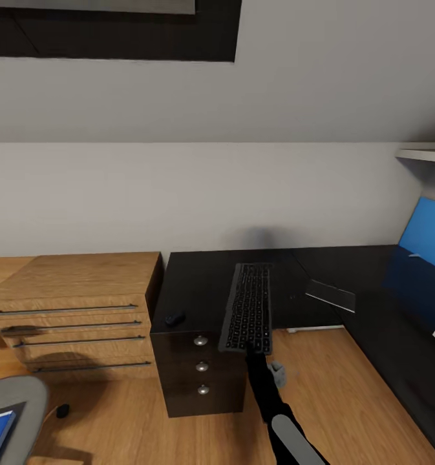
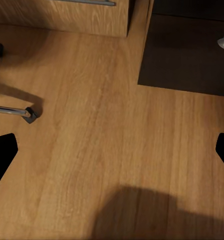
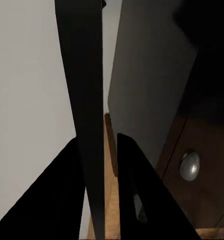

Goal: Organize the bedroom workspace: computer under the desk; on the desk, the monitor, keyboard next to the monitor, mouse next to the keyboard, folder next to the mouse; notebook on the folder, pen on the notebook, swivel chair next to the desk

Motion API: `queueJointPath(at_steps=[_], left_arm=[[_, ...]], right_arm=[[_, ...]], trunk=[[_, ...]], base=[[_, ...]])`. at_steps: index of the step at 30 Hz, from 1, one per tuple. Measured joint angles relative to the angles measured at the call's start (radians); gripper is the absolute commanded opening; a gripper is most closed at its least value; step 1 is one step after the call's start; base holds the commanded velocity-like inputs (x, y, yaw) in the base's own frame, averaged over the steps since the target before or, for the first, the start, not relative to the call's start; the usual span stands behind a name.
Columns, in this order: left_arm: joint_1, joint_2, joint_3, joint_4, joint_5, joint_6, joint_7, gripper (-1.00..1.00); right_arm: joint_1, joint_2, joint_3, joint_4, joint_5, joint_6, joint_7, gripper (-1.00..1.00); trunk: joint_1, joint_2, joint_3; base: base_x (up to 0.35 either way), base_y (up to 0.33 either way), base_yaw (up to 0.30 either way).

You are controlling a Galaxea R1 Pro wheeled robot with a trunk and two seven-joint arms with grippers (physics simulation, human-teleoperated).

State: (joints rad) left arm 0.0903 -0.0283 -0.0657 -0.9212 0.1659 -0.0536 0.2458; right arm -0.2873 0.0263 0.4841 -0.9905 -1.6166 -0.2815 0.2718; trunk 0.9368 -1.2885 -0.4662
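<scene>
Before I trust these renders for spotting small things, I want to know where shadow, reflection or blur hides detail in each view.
Head view: the glossy desk mirrors the blue monitor screen, and the mouse is dark on dark. Left wrist view: a soft shadow covers the near floor. Right wrist view: the keyboard edge between the right tool fingers is black and featureless, its surroundings blurred.

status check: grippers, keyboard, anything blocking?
Right gripper shut on keyboard's near edge, keyboard tilted, near end held out past desk edge. Left gripper open, empty, over floor. Mouse on desk beside keyboard, apart. Nothing blocking.
</scene>
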Motion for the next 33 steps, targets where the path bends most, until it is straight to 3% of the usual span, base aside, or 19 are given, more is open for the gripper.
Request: queueJointPath(at_steps=[5, 9, 23, 33], left_arm=[[0.0, 0.0, 0.0, 0.0, 0.0, 0.001, 0.0, 1.0], [0.0, 0.0, 0.0, 0.0, 0.0, 0.001, 0.0, 1.0], [0.0, -0.002, -0.002, 0.008, 0.0, -0.001, 0.0, 1.0], [0.0, -0.003, -0.002, 0.008, -0.002, -0.002, 0.0, 1.0]], right_arm=[[0.0, -0.003, 0.0, 0.0, 0.006, 0.15, 0.002, -1.0], [0.0, -0.005, -0.001, -0.001, 0.012, 0.197, 0.013, -1.0], [0.0, 0.005, 0.0, 0.003, 0.02, 0.175, 0.018, -1.0], [0.0, 0.008, 0.0, 0.003, 0.02, 0.147, 0.016, -1.0]], trunk=[[0.0, 0.0, 0.0], [0.0, 0.0, 0.0], [0.0, 0.0, 0.001], [0.0, 0.0, 0.011]], base=[[-0.001, 0.002, 0.0], [0.0, 0.0, 0.0], [0.0, 0.0, 0.007], [0.0, 0.0, 0.147]])
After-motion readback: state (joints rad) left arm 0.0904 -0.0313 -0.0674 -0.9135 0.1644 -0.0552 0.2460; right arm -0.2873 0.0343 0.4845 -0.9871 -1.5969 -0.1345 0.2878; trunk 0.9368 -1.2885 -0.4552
